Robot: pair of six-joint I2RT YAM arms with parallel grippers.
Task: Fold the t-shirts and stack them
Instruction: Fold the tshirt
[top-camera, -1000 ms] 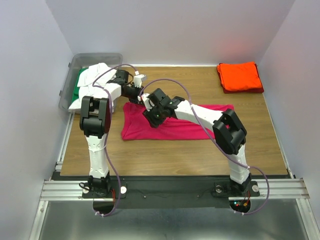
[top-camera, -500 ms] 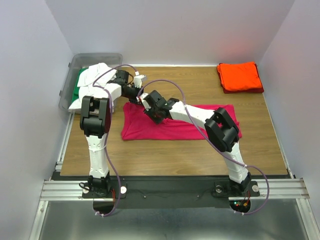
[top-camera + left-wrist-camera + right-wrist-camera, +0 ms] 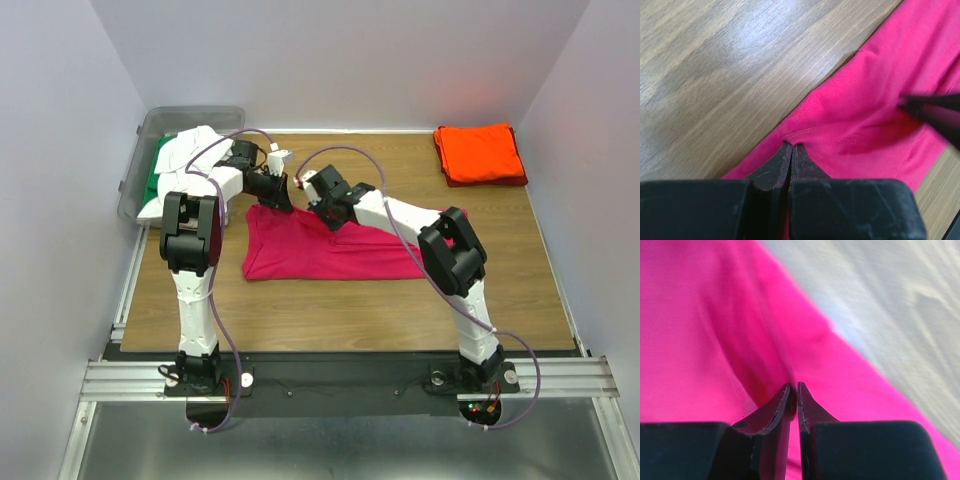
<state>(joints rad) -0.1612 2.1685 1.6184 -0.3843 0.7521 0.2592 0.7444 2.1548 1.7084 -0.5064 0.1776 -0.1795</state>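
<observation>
A magenta-pink t-shirt (image 3: 330, 250) lies spread on the wooden table in the top view. My left gripper (image 3: 283, 197) is shut on its far left edge; in the left wrist view the left gripper (image 3: 791, 148) pinches the stitched hem of the shirt (image 3: 875, 115). My right gripper (image 3: 312, 193) is shut on the same far edge just to the right; in the right wrist view the right gripper (image 3: 794, 390) pinches a fold of the shirt (image 3: 705, 340). A folded orange-red t-shirt (image 3: 480, 153) lies at the far right corner.
A clear grey plastic bin (image 3: 150, 135) at the far left holds white (image 3: 190, 150) and green (image 3: 157, 170) t-shirts. The wooden table (image 3: 380, 300) is bounded by white walls on three sides. The two grippers are close together near the table's far middle.
My right gripper has moved away from me and to the right, from the shirt's upper left area to its far edge, pulling cloth with it. The left arm has stayed in place.
</observation>
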